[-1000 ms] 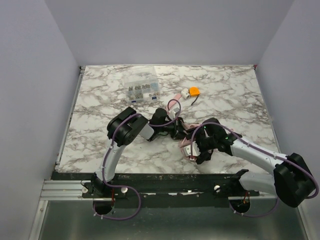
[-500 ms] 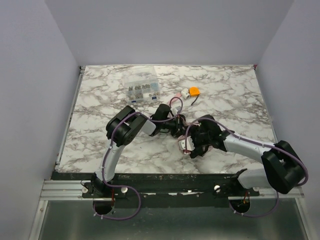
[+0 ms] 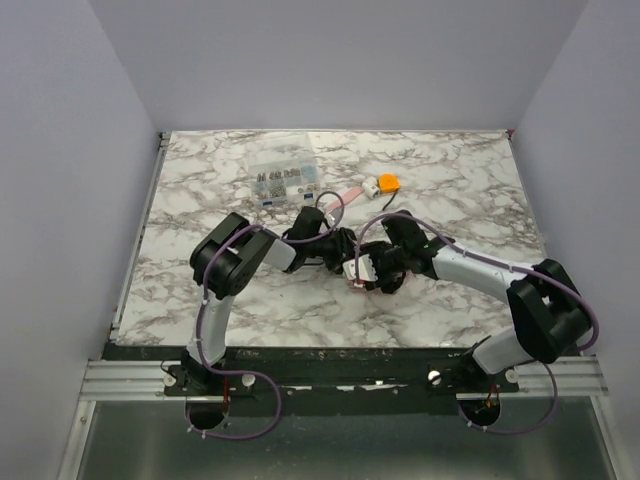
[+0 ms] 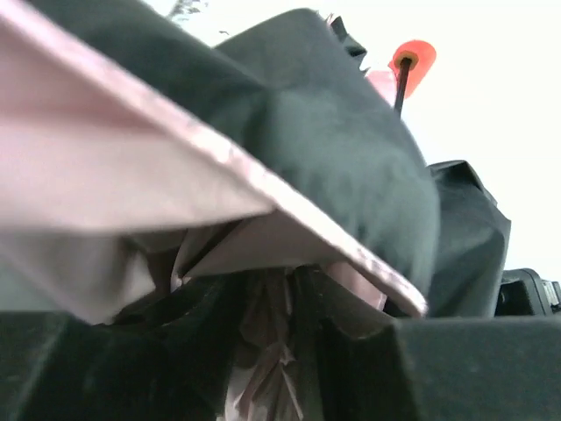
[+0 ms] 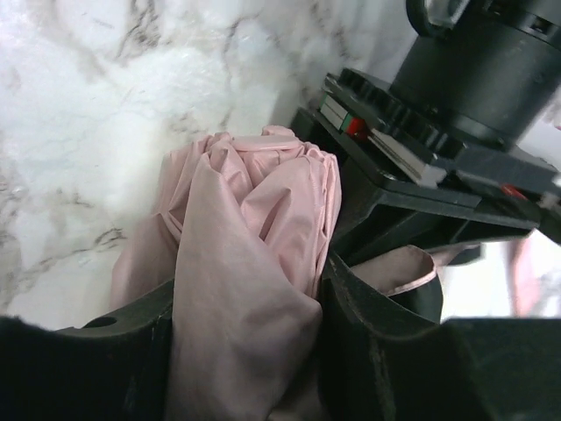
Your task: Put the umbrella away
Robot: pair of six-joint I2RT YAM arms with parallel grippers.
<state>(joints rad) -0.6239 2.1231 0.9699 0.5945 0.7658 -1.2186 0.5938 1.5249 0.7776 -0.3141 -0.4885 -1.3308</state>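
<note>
Fingers (image 5: 377, 351) of right gripper (image 5: 247, 303) closed on umbrella (image 5: 237, 202). Pink fabric bunched tight between both, bulging out past fingertips onto marble table (image 5: 79, 105). Black head of left gripper (image 4: 267, 324) sits just beyond right fingertips. Pink and dark umbrella folds lie between its fingers (image 4: 105, 368) and drape above them; pinched or loose, cannot tell. Top view: both grippers meet nose to nose mid-table, umbrella wadded between them. Orange gadget (image 3: 387, 184) and clear box (image 3: 283, 178) well beyond fingertips, apart from umbrella.
</note>
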